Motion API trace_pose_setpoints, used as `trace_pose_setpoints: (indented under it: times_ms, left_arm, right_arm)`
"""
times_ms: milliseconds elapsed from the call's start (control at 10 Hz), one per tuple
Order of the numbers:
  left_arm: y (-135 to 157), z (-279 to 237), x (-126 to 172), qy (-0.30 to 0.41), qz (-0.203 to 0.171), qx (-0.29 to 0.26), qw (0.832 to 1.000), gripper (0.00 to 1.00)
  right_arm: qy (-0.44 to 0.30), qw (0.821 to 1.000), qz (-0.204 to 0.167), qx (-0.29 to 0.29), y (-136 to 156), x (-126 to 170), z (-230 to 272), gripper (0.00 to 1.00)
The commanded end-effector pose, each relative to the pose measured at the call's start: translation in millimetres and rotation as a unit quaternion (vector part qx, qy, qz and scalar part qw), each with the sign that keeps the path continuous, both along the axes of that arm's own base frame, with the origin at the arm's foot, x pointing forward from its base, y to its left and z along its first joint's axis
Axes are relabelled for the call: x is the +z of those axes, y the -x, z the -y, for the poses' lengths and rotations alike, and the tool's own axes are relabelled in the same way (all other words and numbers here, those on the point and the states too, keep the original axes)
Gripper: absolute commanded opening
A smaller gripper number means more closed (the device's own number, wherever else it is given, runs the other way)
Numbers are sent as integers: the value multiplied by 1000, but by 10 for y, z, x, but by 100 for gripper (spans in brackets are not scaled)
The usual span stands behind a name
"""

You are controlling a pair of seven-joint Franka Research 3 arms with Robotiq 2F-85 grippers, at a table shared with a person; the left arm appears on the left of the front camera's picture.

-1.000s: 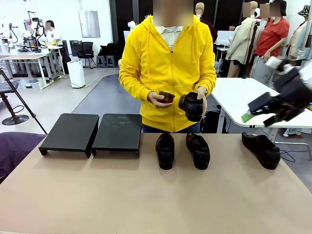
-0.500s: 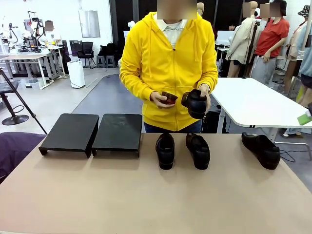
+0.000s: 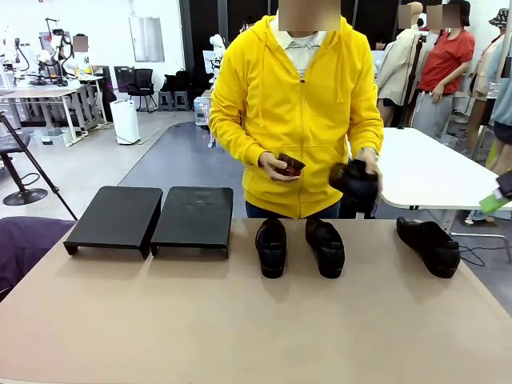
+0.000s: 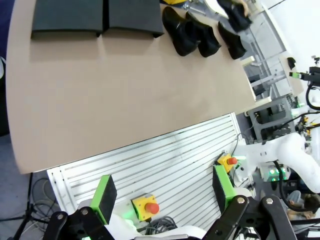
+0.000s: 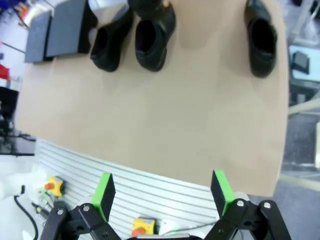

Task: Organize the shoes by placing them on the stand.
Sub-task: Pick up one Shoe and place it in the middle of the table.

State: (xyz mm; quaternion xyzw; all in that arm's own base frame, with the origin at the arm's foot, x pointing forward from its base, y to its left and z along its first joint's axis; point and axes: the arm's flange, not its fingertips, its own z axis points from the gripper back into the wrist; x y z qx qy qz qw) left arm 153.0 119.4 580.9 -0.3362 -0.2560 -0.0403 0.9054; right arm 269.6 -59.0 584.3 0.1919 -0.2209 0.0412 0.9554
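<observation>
Three black shoes rest on the tan table: two side by side in the middle (image 3: 271, 246) (image 3: 326, 247) and one apart at the right (image 3: 430, 246). The person in a yellow hoodie holds a fourth shoe (image 3: 356, 182) above the table's far edge. Two parts of the black stand (image 3: 114, 218) (image 3: 194, 218) sit side by side at the far left, bare. My left gripper (image 4: 164, 192) hangs open over the robot's base, well short of the stand (image 4: 100, 16) and shoes (image 4: 179, 26). My right gripper (image 5: 162, 192) is open too, high and well short of the shoes (image 5: 152, 42) (image 5: 261, 37).
The person's other hand holds a small dark red object (image 3: 289, 166). A white table (image 3: 424, 172) stands behind at the right. The front half of the tan table (image 3: 240, 328) is bare. A green pad (image 3: 496, 200) shows at the picture's right edge.
The person has stepped toward picture right and lowered the held shoe to the right. My right arm has withdrawn almost out of the front view's right edge.
</observation>
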Motion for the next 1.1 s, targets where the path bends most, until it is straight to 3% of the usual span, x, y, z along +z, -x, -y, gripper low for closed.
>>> trace_pose_setpoints:
  times_ms: [0,300,500,800,1000]
  left_arm:
    - [6,1,1,4,6,-9,1000,100]
    - [6,1,1,4,6,-9,1000,100]
    - [6,1,1,4,6,-9,1000,100]
    - [6,1,1,4,6,-9,1000,100]
    - [6,1,1,4,6,-9,1000,100]
  right_arm:
    - [-5,1000,-15,16,324,405,554,100]
    - [-23,996,-81,37,871,808,1136,100]
    - [-52,993,-104,18,1155,918,1457,100]
    - [-70,993,-89,-12,1226,836,1496,100]
    - [-81,995,-54,-25,941,827,1126,100]
